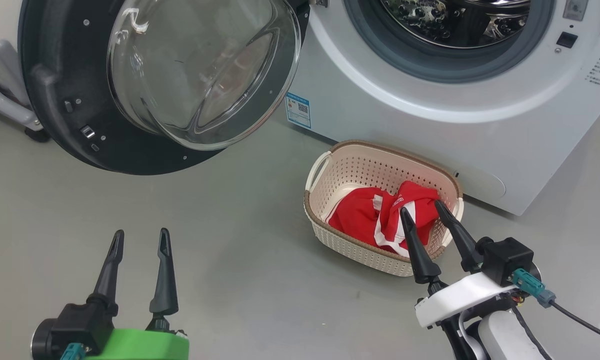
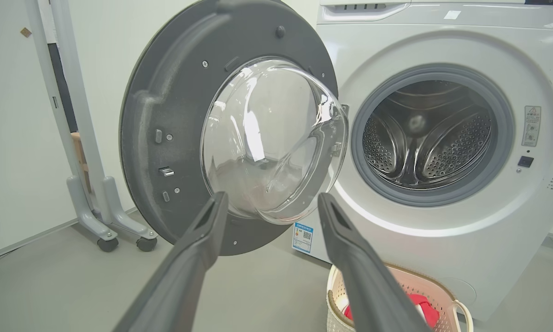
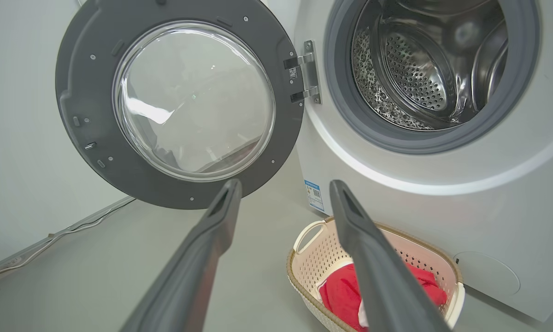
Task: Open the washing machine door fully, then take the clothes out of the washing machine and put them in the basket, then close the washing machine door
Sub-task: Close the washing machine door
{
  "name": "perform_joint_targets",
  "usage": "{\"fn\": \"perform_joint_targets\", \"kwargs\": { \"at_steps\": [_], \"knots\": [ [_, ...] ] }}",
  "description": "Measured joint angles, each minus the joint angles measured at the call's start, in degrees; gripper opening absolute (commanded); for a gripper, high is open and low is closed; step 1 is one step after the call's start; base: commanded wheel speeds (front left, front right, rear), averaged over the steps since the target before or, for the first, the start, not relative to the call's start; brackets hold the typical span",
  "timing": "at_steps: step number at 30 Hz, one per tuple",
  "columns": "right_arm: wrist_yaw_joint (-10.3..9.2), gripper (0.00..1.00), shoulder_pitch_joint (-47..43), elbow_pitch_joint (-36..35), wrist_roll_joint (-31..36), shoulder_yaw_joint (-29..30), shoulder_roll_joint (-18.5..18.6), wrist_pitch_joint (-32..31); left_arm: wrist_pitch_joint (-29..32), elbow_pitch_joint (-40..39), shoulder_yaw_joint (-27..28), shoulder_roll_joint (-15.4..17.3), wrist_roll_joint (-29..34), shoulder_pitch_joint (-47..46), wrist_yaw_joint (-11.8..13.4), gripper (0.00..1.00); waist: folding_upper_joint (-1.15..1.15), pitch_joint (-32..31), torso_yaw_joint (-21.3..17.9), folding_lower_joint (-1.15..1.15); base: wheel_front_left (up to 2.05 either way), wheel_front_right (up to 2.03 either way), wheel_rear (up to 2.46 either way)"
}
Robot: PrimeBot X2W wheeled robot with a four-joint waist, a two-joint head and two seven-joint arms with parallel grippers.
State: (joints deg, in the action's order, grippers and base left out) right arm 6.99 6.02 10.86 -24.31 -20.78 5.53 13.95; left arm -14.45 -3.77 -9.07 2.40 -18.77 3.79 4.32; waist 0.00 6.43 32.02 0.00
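Clothes in basket, partly hidden by right hand, fingers apart; left hand apart; washing machine top cut off.

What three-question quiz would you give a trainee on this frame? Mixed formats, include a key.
1. True or false: the washing machine door is shut.
2. Where are the clothes? A) in the drum B) in the basket C) on the floor
3. Fill in: the left gripper and the right gripper are both ___ (open/shut).

Key: 1 false, it is swung wide open; 2 B; 3 open, holding nothing.
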Motion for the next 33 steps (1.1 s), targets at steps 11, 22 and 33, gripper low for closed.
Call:
{"fn": "perform_joint_targets", "kwargs": {
  "at_steps": [11,22,33],
  "knots": [
    [0.0,1.0,0.5,0.4,-0.4,-0.1,0.3,0.0,0.0,-0.1,0.1,0.0,-0.3,0.0,0.2,1.0,0.0,-0.2,-0.1,0.0,0.0,0.0,0.0],
    [0.0,1.0,0.5,0.4,-0.8,-0.1,0.4,0.0,0.0,-0.1,0.7,0.0,-0.3,0.0,0.2,1.0,0.0,0.1,-0.1,0.0,0.0,0.0,0.0],
    [0.0,1.0,0.5,0.2,-0.8,-0.1,0.8,0.0,0.0,-2.1,3.5,0.0,0.9,0.0,0.2,0.0,0.0,1.1,-0.1,0.0,0.0,0.0,0.0]
  ]
}}
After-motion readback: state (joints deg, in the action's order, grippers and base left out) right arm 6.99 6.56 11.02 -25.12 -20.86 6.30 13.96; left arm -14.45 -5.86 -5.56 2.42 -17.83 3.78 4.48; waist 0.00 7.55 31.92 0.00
